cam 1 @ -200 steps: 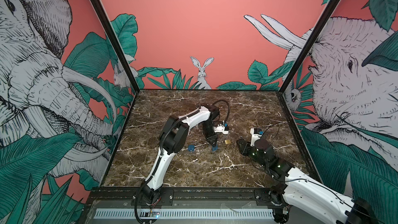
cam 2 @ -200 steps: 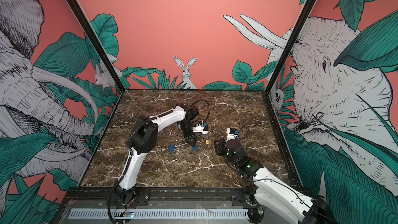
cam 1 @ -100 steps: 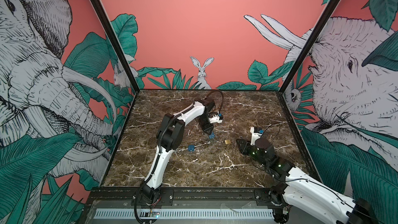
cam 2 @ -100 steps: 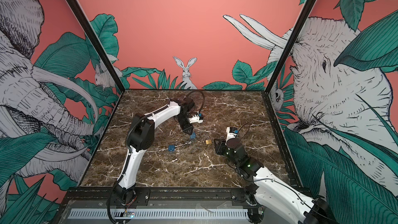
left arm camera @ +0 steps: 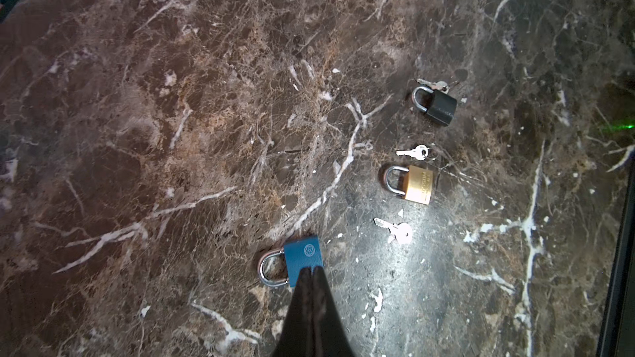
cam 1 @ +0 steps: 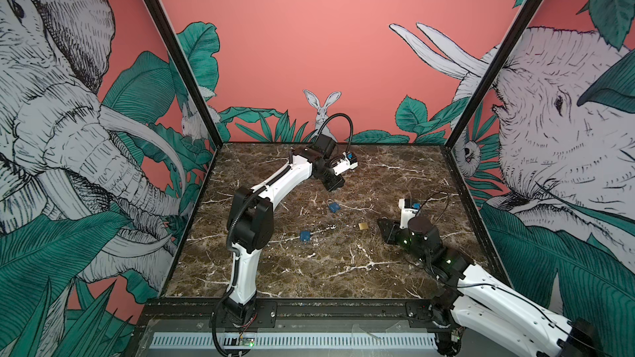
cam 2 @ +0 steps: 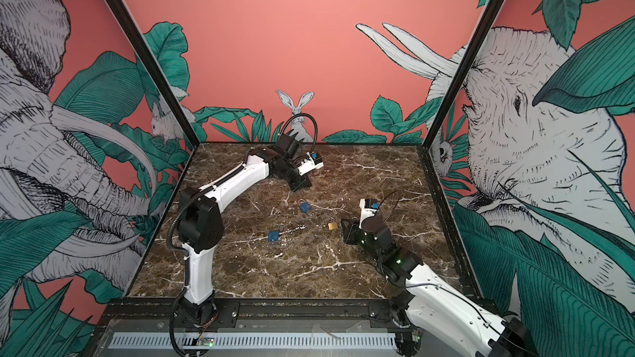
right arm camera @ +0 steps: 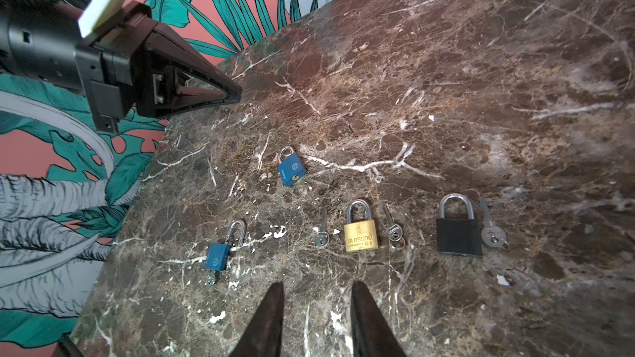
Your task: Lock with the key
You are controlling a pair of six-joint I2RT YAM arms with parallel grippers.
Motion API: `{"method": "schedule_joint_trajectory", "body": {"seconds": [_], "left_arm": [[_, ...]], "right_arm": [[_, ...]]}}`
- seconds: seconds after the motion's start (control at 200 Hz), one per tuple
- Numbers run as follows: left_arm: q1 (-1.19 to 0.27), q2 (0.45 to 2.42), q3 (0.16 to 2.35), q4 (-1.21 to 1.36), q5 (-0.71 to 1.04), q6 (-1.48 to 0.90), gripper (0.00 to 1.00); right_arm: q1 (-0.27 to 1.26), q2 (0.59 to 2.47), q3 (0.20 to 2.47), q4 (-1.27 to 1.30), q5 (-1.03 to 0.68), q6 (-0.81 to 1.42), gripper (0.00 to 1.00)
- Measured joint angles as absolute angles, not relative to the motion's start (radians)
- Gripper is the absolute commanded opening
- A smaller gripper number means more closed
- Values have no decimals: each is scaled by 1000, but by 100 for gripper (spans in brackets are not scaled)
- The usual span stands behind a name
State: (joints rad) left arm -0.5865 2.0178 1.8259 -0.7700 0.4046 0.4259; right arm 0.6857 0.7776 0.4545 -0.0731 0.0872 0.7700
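Both my grippers are empty over the locks.
My left gripper (cam 1: 335, 184) hangs clenched over the far middle of the table (cam 1: 309, 279). Its fingertips (left arm camera: 302, 300) are pressed together above the far blue lock (cam 1: 334, 207) and grasp nothing. My right gripper (right arm camera: 314, 286) hovers near right, jaws apart and empty, just right of the brass lock (cam 1: 363, 225). The near blue lock (cam 1: 304, 236) lies further left, well apart from both grippers, with what looks like a key (right arm camera: 211, 281) in its base. In the right wrist view, two loose keys (right arm camera: 322, 233) flank the brass lock, and a black lock (right arm camera: 458, 231) lies further along that row.
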Motion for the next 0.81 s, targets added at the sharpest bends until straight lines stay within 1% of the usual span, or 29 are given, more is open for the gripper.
{"method": "schedule_joint_trajectory", "body": {"seconds": [0.09,0.15,0.25,0.315,0.385,0.405,0.42,0.435,0.46,0.47,0.51,0.55,0.585,0.665,0.715,0.805], "left_arm": [[-585,1921,1689,-653,375,323,0],[-582,1821,1562,-570,356,241,0],[-580,1628,1335,-418,303,105,0],[-580,1501,1188,-326,256,14,4],[-580,1370,1044,-258,204,-84,10],[-580,1332,1009,-247,191,-112,15],[-580,1309,984,-237,181,-130,27],[-580,1287,965,-233,173,-144,36],[-580,1250,931,-225,160,-173,48],[-580,1232,915,-220,156,-184,49],[-580,1169,857,-195,136,-226,51],[-580,1111,804,-176,115,-262,55],[-579,1061,762,-171,83,-290,57],[-574,953,682,-176,7,-342,58],[-565,886,644,-187,-38,-371,60],[-535,754,588,-218,-106,-427,61]], "right_arm": [[691,825,536,-142,76,743,41],[711,862,591,-170,84,724,41],[797,937,682,-208,136,700,39],[862,1008,742,-221,174,688,40],[925,1116,826,-244,208,678,41],[943,1155,856,-251,220,676,42],[955,1181,876,-253,227,674,42],[969,1215,902,-259,234,673,43],[988,1261,937,-266,248,671,45],[999,1284,952,-267,253,671,45],[1031,1357,1002,-268,269,669,47],[1064,1432,1055,-274,286,667,49],[1087,1494,1099,-282,297,665,50],[1125,1632,1206,-312,312,666,52],[1142,1715,1273,-331,312,673,54],[1151,1807,1333,-331,301,697,58]]}}
